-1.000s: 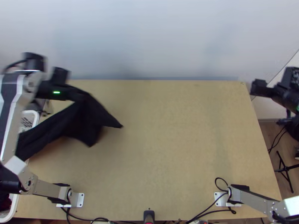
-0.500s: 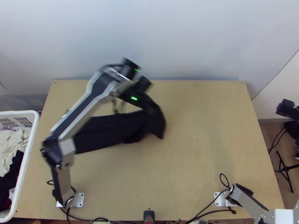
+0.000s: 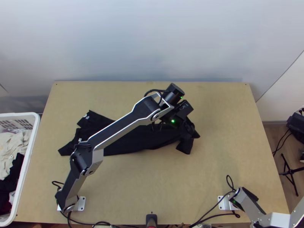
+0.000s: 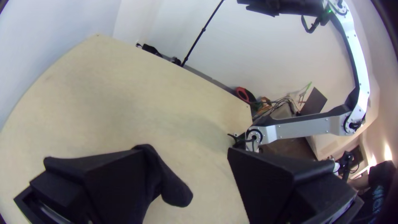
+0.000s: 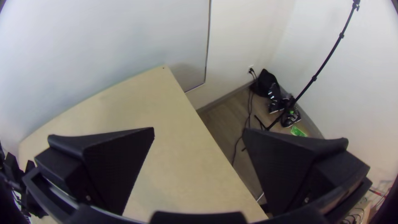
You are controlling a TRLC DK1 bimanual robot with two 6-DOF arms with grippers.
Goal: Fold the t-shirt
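T-shirt (image 3: 140, 140): we see it rumpled lengthwise across the table (image 3: 152, 182), from left to past the middle
Left gripper (image 3: 186, 128): above the cloth's right end, fingers wide apart, a black fold against one
Right gripper (image 3: 296, 123): off the table's right edge, its fingers wide apart

In the top view, we are looking steeply down on the table (image 3: 220, 159) from high over its near edge. From the left wrist, close above it, we are facing the right arm (image 4: 306, 126); from the right wrist, past a far corner (image 5: 165, 74) toward the floor (image 5: 222, 116). In all 3, we are seeing table and pale wall (image 3: 152, 38); in both wrist views, a black stand (image 5: 328, 58).
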